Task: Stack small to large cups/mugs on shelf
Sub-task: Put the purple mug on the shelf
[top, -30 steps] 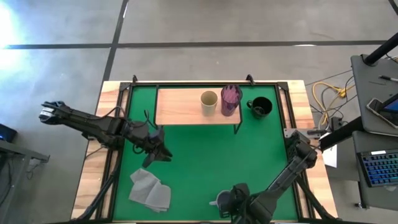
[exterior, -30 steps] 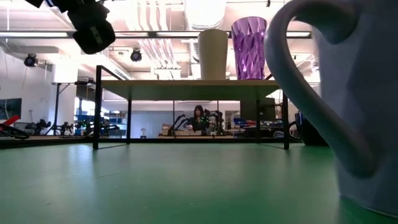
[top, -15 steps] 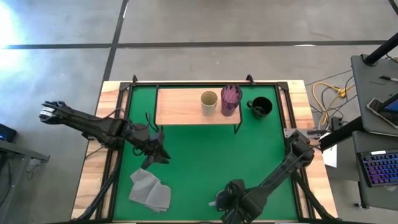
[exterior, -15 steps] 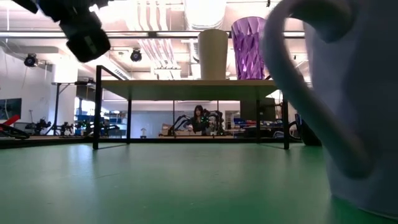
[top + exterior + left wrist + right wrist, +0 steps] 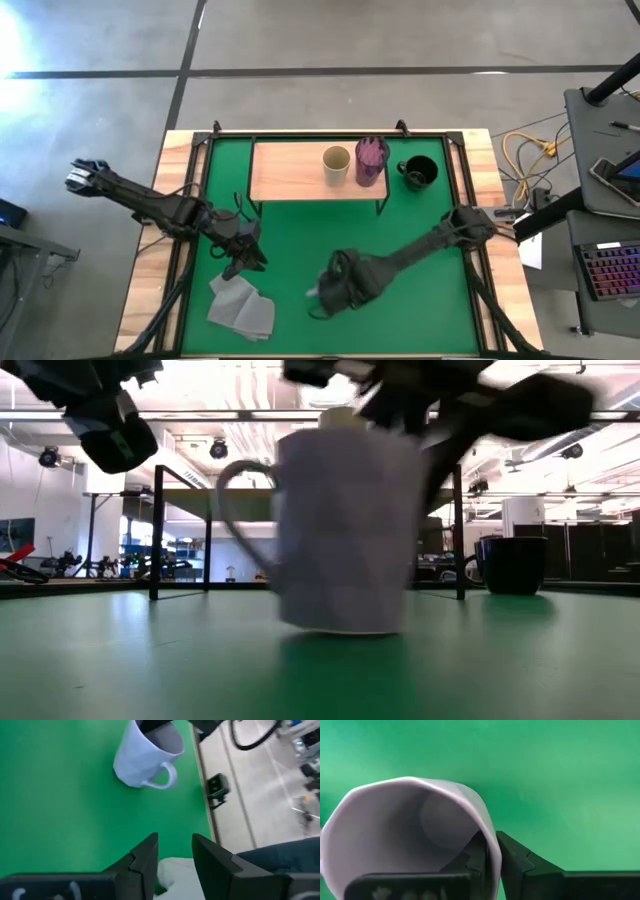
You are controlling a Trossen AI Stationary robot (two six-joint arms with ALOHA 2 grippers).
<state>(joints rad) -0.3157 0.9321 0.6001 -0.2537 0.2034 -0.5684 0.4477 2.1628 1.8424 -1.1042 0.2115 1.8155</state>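
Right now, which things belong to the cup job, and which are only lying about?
Job: lavender-grey mug in right claw; tan cup, purple tumbler, shelf; black mug on the mat.
Lying about: grey cloth, below the left claw.

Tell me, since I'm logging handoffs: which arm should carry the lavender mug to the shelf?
Right. Its hand is shut on the lavender mug's rim; the left hand hovers open above the cloth.

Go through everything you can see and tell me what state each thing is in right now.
Lavender mug: tilted, rim pinched by right hand.
Tan cup: upright on shelf.
Purple tumbler: upright on shelf.
Black mug: upright on green mat, off shelf.
Grey cloth: folded on mat.
Left hand: open, empty, above cloth.
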